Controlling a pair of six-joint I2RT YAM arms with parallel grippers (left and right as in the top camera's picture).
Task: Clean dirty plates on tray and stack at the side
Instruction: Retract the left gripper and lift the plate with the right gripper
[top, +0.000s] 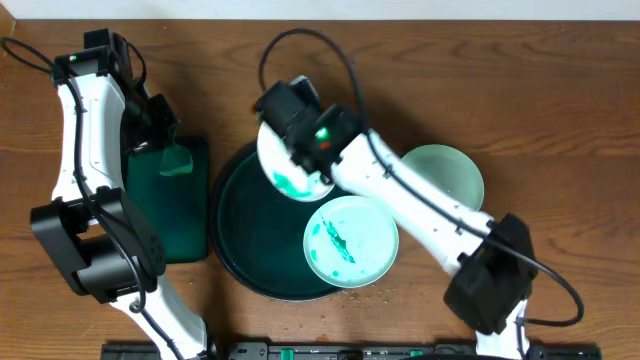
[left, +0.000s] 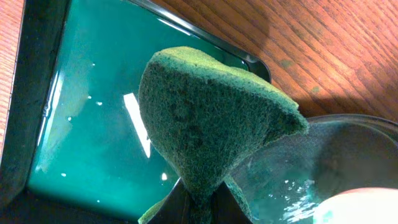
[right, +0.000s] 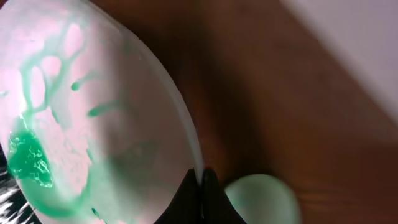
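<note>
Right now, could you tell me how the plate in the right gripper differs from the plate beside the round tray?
The gripped plate carries green smears; the side plate looks clean. The gripped plate is pinched at its rim by the right gripper over the tray; the side plate rests flat on the table outside it. Both are small, round and pale.
</note>
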